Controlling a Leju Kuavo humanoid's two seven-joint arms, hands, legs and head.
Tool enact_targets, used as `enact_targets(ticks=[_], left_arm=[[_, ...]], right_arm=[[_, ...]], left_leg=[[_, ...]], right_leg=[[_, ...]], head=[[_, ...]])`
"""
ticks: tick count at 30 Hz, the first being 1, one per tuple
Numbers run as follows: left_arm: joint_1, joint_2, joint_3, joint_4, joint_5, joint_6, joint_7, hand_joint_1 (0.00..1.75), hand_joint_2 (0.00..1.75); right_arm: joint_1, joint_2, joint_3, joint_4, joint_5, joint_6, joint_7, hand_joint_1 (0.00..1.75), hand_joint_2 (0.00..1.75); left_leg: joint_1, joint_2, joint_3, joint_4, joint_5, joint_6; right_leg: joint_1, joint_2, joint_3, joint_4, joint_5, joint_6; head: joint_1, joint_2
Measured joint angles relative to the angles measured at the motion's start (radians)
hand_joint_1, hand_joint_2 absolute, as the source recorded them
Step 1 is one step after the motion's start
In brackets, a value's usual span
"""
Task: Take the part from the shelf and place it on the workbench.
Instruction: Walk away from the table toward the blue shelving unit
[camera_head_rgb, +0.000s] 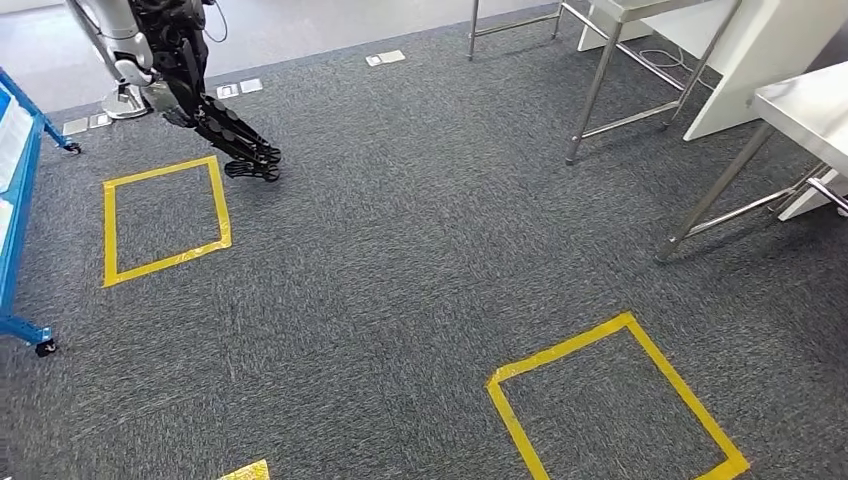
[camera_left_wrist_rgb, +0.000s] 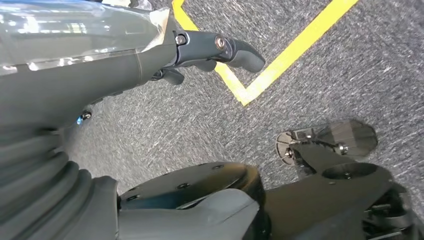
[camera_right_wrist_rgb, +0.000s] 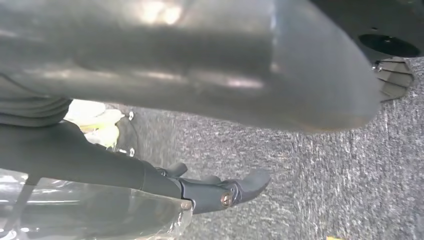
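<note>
My hands are grey and wrapped in shiny clear plastic. In the left wrist view my left hand (camera_left_wrist_rgb: 150, 60) is open and empty, with a dark finger (camera_left_wrist_rgb: 225, 50) stretched out. The right wrist view shows my right hand (camera_right_wrist_rgb: 150, 177), wrapped the same way and also empty. My empty hands hang above the grey carpet. The steel workbench (camera_head_rgb: 810, 110) stands at the right edge of the head view. The blue shelf (camera_head_rgb: 20, 200) is at the left edge.
Another robot (camera_head_rgb: 180, 80) stands on the carpet at the far left. Yellow tape squares mark the floor at the left (camera_head_rgb: 165, 220) and near right (camera_head_rgb: 615, 400). A second steel-legged table (camera_head_rgb: 620, 60) stands at the back, beside a white cabinet (camera_head_rgb: 740, 60).
</note>
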Motion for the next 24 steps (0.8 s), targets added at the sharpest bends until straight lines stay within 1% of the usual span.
enact_targets(ticks=[2,6,7,8,9,10,11,12,13,14,15,16,17,18,19,20,21,22,23,24], left_arm=[[0.001,0.0,0.0,0.0,-0.001,0.0,0.0,0.0,1.75],[0.002,0.0,0.0,0.0,-0.001,0.0,0.0,0.0,1.75],[0.002,0.0,0.0,0.0,-0.002,0.0,0.0,0.0,1.75],[0.002,-0.001,-0.001,0.0,-0.004,0.0,-0.001,0.0,1.75],[0.003,-0.001,-0.003,0.0,-0.007,-0.002,-0.004,0.0,1.75],[0.005,-0.001,-0.006,0.0,-0.011,-0.005,-0.006,0.0,1.75],[0.009,-0.002,-0.008,0.0,-0.016,-0.007,-0.006,0.0,1.75],[0.012,-0.002,-0.01,0.0,-0.018,-0.009,-0.005,0.0,1.75],[0.015,-0.003,-0.01,0.0,-0.019,-0.008,0.0,0.0,1.75],[0.016,-0.004,-0.01,0.0,-0.019,-0.006,0.004,0.0,1.75],[0.017,-0.004,-0.01,0.0,-0.019,-0.005,0.005,0.0,1.75],[0.018,-0.005,-0.01,0.0,-0.019,-0.004,0.006,0.0,1.75],[0.02,-0.005,-0.01,0.0,-0.019,-0.004,0.006,0.0,1.75],[0.022,-0.004,-0.01,0.0,-0.019,-0.004,0.006,0.0,1.75],[0.023,-0.004,-0.01,0.0,-0.019,-0.003,0.006,0.0,1.75],[0.023,-0.002,-0.01,0.0,-0.019,-0.003,0.006,0.0,1.75],[0.022,-0.001,-0.01,0.0,-0.019,-0.003,0.006,0.0,1.75],[0.02,0.0,-0.01,0.0,-0.019,-0.003,0.007,0.0,1.75],[0.02,0.001,-0.01,0.0,-0.019,-0.003,0.007,0.0,1.75],[0.021,0.002,-0.01,0.0,-0.019,-0.003,0.008,0.0,1.75]], right_arm=[[-0.001,0.0,0.0,0.0,0.001,-0.001,0.001,0.0,0.0],[-0.002,0.0,0.0,0.0,0.001,-0.001,0.002,0.0,0.0],[-0.002,0.001,0.001,0.0,0.002,-0.002,0.003,0.0,0.0],[-0.003,0.001,0.001,-0.001,0.003,-0.003,0.006,0.0,0.0],[-0.002,0.001,0.002,-0.001,0.007,-0.004,0.011,0.0,0.0],[0.0,0.001,0.004,-0.001,0.012,-0.004,0.018,0.0,0.0],[0.002,0.001,0.007,-0.001,0.019,-0.005,0.026,0.0,0.0],[0.005,0.001,0.011,-0.001,0.026,-0.004,0.032,0.0,0.0],[0.006,0.001,0.015,-0.001,0.031,-0.004,0.037,0.0,0.0],[0.005,0.001,0.018,-0.001,0.034,-0.004,0.039,0.0,0.0],[0.005,0.001,0.02,-0.001,0.035,-0.004,0.042,0.0,0.0],[0.003,0.001,0.021,-0.001,0.035,-0.004,0.044,0.0,0.0],[0.002,0.001,0.022,-0.001,0.036,-0.004,0.045,0.0,0.0],[0.001,0.001,0.022,-0.001,0.036,-0.004,0.046,0.0,0.0],[0.001,0.002,0.023,-0.001,0.036,-0.004,0.047,0.0,0.0],[0.001,0.002,0.023,-0.001,0.036,-0.004,0.047,0.0,0.0],[0.003,0.002,0.023,-0.001,0.035,-0.004,0.046,0.0,0.0],[0.005,0.002,0.023,-0.001,0.034,-0.004,0.046,0.0,0.0],[0.007,0.001,0.022,-0.001,0.033,-0.004,0.046,0.0,0.0],[0.008,0.001,0.022,-0.001,0.031,-0.004,0.046,0.0,0.0]], left_leg=[[-0.003,-0.01,-0.003,0.001,-0.001,0.004],[-0.005,-0.014,-0.004,0.001,0.0,0.006],[-0.004,-0.019,-0.004,-0.002,0.002,0.009],[-0.002,-0.027,-0.002,-0.006,0.006,0.014],[0.001,-0.044,-0.001,-0.01,0.011,0.022],[0.004,-0.071,0.0,-0.014,0.017,0.029],[0.007,-0.103,0.0,-0.015,0.02,0.033],[0.007,-0.136,-0.002,-0.014,0.022,0.033],[0.006,-0.163,-0.003,-0.01,0.021,0.029],[0.005,-0.18,-0.004,-0.006,0.021,0.023],[0.004,-0.189,-0.008,-0.004,0.021,0.016],[0.005,-0.198,-0.011,-0.004,0.022,0.009],[0.008,-0.205,-0.014,-0.005,0.024,0.002],[0.009,-0.197,-0.018,-0.001,0.022,-0.003],[0.009,-0.174,-0.026,0.014,0.011,-0.007],[0.007,-0.143,-0.042,0.05,-0.012,-0.011],[0.006,-0.108,-0.068,0.105,-0.045,-0.014],[0.005,-0.087,-0.101,0.175,-0.081,-0.017],[0.006,-0.079,-0.133,0.24,-0.109,-0.019],[0.006,-0.075,-0.152,0.281,-0.121,-0.02]], right_leg=[[-0.002,-0.009,0.007,-0.002,-0.001,0.004],[-0.002,-0.012,0.009,-0.003,0.0,0.005],[-0.001,-0.016,0.011,-0.003,0.0,0.007],[-0.002,-0.007,0.01,0.002,-0.005,0.01],[-0.004,0.025,-0.016,0.061,-0.035,0.009],[-0.006,0.059,-0.055,0.142,-0.067,0.011],[-0.012,0.102,-0.075,0.171,-0.073,0.019],[-0.017,0.143,-0.082,0.173,-0.066,0.027],[-0.021,0.164,-0.065,0.118,-0.035,0.036],[-0.024,0.18,-0.034,0.042,0.0,0.04],[-0.023,0.189,-0.026,0.019,0.008,0.035],[-0.02,0.185,-0.024,0.017,0.009,0.028],[-0.019,0.175,-0.023,0.017,0.011,0.02],[-0.018,0.166,-0.021,0.016,0.014,0.013],[-0.019,0.154,-0.02,0.014,0.017,0.006],[-0.02,0.141,-0.019,0.012,0.018,0.0],[-0.018,0.126,-0.019,0.011,0.018,-0.005],[-0.015,0.111,-0.02,0.011,0.016,-0.009],[-0.013,0.094,-0.021,0.011,0.015,-0.011],[-0.011,0.079,-0.021,0.011,0.014,-0.012]], head=[[0.0,0.0],[0.0,0.0],[0.0,0.0],[0.0,0.0],[0.003,0.0],[0.006,0.0],[0.01,0.0],[0.014,0.0],[0.016,0.0],[0.017,0.0],[0.017,0.0],[0.017,0.0],[0.015,0.0],[0.014,0.0],[0.011,0.0],[0.006,0.0],[0.003,0.0],[-0.001,0.0],[-0.002,0.0],[-0.002,0.0]])
